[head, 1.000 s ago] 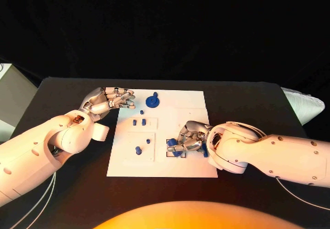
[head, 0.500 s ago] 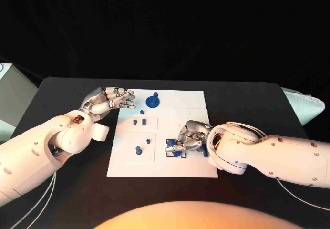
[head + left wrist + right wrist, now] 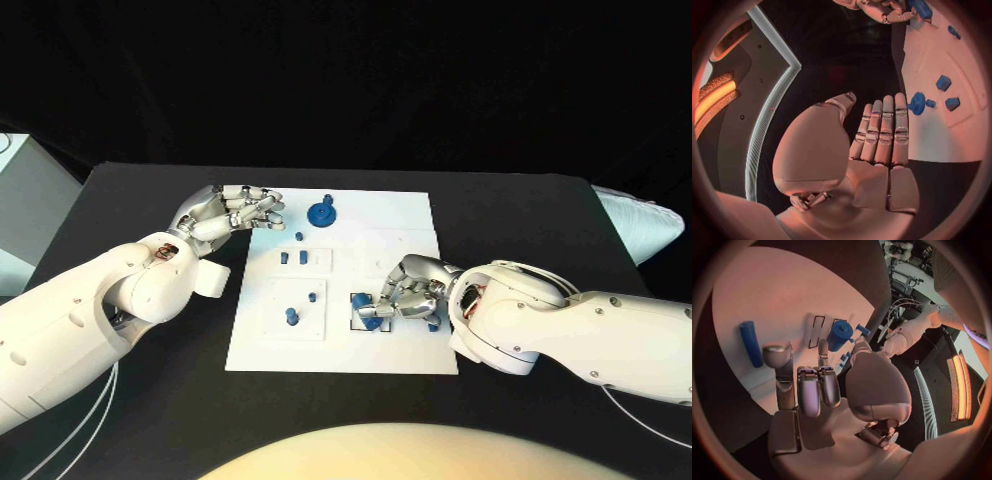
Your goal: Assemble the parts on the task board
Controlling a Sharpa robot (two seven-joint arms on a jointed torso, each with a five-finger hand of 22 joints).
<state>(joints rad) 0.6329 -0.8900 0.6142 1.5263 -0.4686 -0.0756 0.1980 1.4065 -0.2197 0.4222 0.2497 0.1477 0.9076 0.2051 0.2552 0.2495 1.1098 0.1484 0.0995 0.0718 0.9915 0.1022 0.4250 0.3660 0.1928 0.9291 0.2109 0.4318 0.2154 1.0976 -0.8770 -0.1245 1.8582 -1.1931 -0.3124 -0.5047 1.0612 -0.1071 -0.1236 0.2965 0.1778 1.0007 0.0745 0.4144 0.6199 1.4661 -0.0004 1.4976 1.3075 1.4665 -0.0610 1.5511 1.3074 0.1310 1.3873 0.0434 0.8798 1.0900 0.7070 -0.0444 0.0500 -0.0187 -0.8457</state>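
The white task board (image 3: 378, 222) lies mid-table. My right hand (image 3: 407, 290) hovers over its near right part, fingers bent down by a cluster of blue parts (image 3: 371, 312). The right wrist view shows that hand (image 3: 807, 390) with a blue cylinder between thumb and fingers, and a blue peg (image 3: 751, 343) lying apart on the board. My left hand (image 3: 231, 212) sits at the board's far left corner; in its wrist view the fingers (image 3: 882, 127) are straight and empty, close to a round blue part (image 3: 917, 103). That round part (image 3: 320, 212) stands at the board's far edge.
Small blue pieces (image 3: 293, 257) stand in the board's left recesses, with more of them (image 3: 293, 315) nearer me. A pale object (image 3: 642, 222) lies at the table's right edge and a grey box (image 3: 22, 200) at its left edge.
My right hand has slid slightly to the right, covering more of the blue peg beneath it. The left hand has stayed put.
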